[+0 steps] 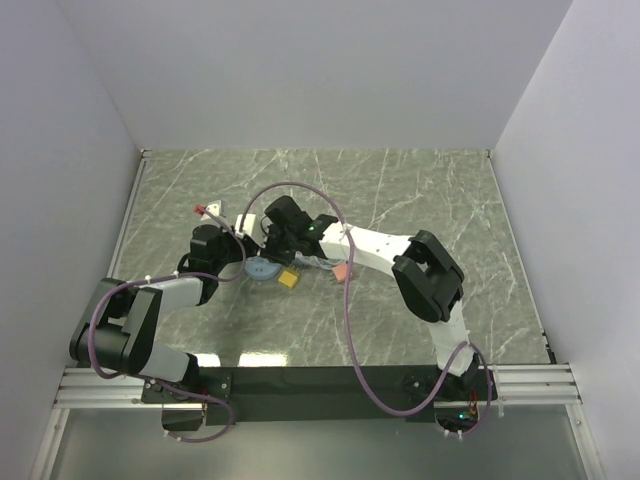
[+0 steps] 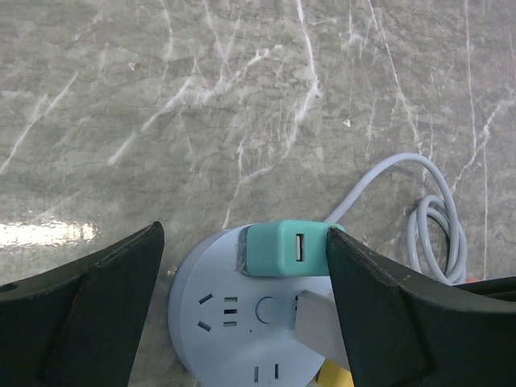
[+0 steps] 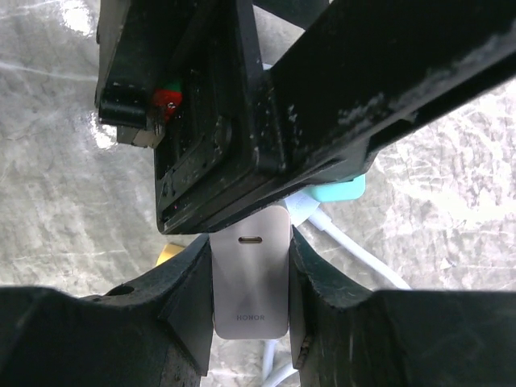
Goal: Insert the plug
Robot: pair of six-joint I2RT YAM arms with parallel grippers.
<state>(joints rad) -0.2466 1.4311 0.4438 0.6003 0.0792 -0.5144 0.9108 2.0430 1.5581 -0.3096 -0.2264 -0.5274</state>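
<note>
Plug (image 3: pixel 250 290), a grey charger, sits clenched in our right end effector (image 3: pixel 250 246), at about 4 o'clock on the hub (image 2: pixel 218 310); our left end effector (image 2: pixel 244 242) is released, straddling the hub on the table (image 2: pixel 242 97); a teal adapter (image 2: pixel 278 248) fills 12 o'clock. We judge insertion is under way; next we must line up with a free socket and press straight down.

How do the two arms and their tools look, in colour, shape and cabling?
Both the left arm and the right arm have white links between bulky black joints. A mauve cable loops loosely along each. The left tool and right tool have thick black wedge-shaped fingers, scuffed with pale marks. A small green light glows near the right wrist.
</note>
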